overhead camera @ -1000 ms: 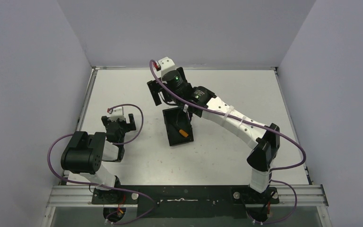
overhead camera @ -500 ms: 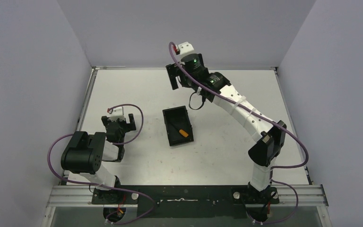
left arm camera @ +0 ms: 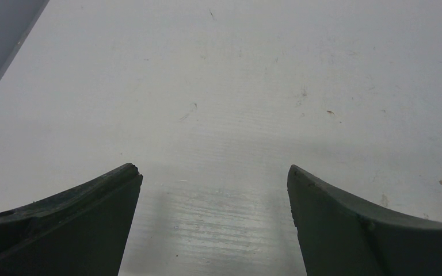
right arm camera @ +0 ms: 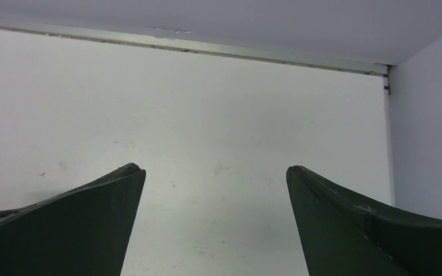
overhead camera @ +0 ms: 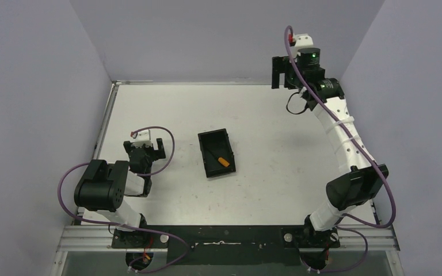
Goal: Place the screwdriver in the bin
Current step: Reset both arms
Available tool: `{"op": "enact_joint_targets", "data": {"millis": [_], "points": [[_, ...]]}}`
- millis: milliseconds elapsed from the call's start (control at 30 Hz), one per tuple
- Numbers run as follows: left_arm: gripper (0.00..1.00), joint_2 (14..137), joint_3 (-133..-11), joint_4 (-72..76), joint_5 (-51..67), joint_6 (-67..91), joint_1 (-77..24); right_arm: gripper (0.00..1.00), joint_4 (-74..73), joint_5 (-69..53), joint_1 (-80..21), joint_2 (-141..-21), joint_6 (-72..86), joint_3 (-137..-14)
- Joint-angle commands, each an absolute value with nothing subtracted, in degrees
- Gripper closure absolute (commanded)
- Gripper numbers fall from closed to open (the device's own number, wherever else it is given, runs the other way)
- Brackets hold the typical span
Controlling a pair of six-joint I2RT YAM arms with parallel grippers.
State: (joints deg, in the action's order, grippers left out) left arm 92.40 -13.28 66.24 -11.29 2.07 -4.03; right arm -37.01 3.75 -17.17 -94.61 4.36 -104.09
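The black bin (overhead camera: 208, 140) sits near the middle of the table. The screwdriver (overhead camera: 222, 160) lies inside it, orange handle toward the near right corner, thin shaft pointing to the far left. My right gripper (overhead camera: 282, 72) is open and empty, raised high at the far right, well away from the bin; its wrist view (right arm camera: 214, 172) shows only bare table and the back wall. My left gripper (overhead camera: 145, 144) is open and empty, low over the table left of the bin; its wrist view (left arm camera: 213, 172) shows only bare table.
Grey walls enclose the table on the left, back and right. The table's far edge strip (right arm camera: 207, 49) and right corner (right arm camera: 387, 75) show in the right wrist view. The arm bases sit on the rail (overhead camera: 224, 236) at the near edge.
My right arm has swung from just above the bin up and to the far right, empty. The screwdriver stays in the bin. The left arm has not moved.
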Motion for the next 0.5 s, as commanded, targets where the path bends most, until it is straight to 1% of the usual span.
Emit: {"op": "enact_joint_targets", "data": {"millis": [0,200,467], "points": [[0.03,92.33,-14.59,69.28,-10.79,1.74,-4.08,0.00,-37.23,1.16,-12.30,-91.38,1.79,-103.53],[0.03,92.30,-14.59,69.26,-10.81,1.74,-4.13,0.00,-38.50,1.22,-6.83,-91.36,1.36,-103.23],[0.03,92.34,-14.59,69.27,-10.81,1.70,-4.13,0.00,-36.47,1.03,-3.41,-90.27,0.71,-100.95]]}}
